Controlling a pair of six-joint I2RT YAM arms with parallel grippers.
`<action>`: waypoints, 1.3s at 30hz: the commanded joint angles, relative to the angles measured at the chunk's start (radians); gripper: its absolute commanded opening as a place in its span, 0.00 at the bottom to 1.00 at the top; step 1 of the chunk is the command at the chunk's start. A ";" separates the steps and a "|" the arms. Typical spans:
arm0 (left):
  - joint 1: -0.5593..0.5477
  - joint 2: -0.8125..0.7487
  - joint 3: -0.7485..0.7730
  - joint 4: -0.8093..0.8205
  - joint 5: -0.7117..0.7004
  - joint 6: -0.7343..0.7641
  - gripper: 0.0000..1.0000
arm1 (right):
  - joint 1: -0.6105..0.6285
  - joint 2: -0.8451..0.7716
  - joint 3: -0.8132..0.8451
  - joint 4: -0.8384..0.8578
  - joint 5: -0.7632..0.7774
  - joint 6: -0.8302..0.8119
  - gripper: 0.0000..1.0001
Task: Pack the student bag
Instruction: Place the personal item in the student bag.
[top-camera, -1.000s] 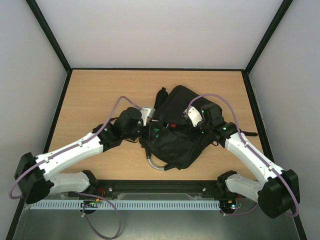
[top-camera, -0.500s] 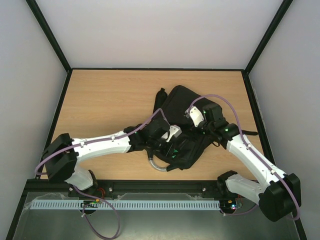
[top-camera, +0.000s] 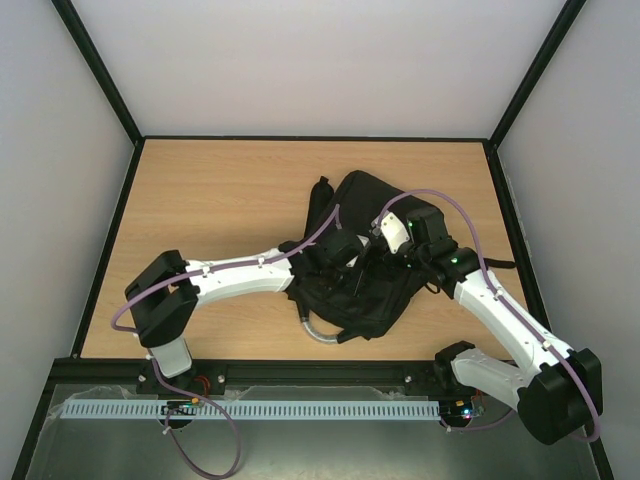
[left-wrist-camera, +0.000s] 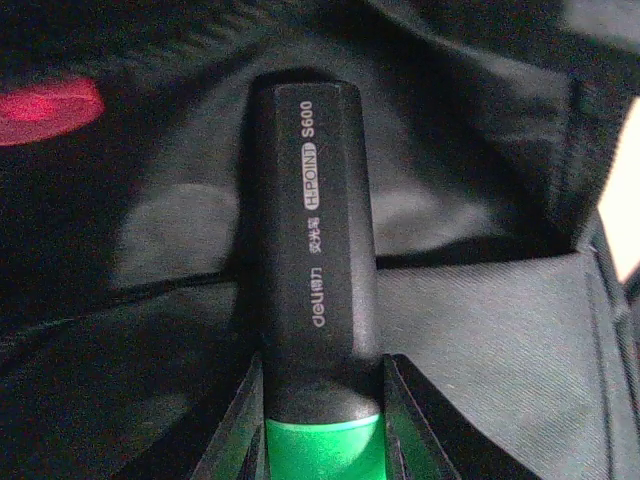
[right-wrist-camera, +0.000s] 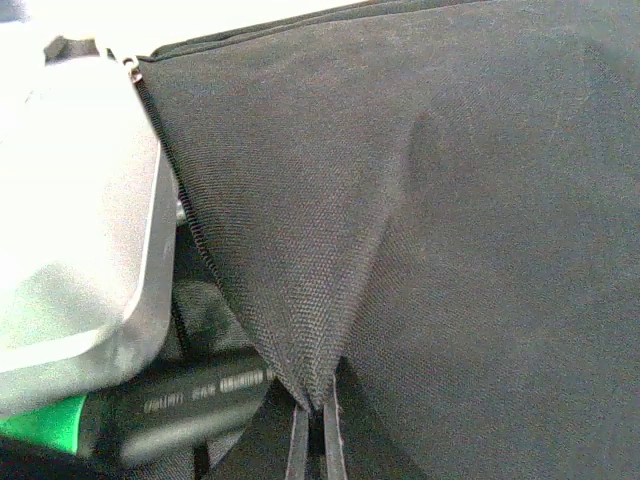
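Left gripper (left-wrist-camera: 320, 420) clamps marker (left-wrist-camera: 312, 230), frame centre, inside student bag (left-wrist-camera: 490, 330); right gripper (right-wrist-camera: 315, 425) pinches its fabric, lower centre.

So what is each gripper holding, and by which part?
The left gripper holds a black highlighter near its green end; the right gripper pinches the student bag by a fabric fold.

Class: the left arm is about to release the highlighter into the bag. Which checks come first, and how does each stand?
1. The left gripper clamps the highlighter: ok.
2. The right gripper pinches the student bag, fabric lifted: ok.
3. The highlighter's front end sits under the lifted fabric: ok.
4. Free space beneath the highlighter: cannot tell, dark interior.
5. The zipper fully open: cannot tell.
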 joint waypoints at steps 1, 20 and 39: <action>0.016 0.000 0.023 -0.043 -0.101 -0.066 0.03 | -0.004 -0.034 0.005 0.046 -0.020 -0.007 0.01; -0.069 -0.293 -0.202 -0.057 -0.128 -0.035 0.48 | -0.005 -0.020 0.004 0.043 -0.032 -0.008 0.01; -0.108 -0.122 -0.162 0.055 -0.170 0.083 0.24 | -0.005 -0.017 0.005 0.040 -0.035 -0.008 0.01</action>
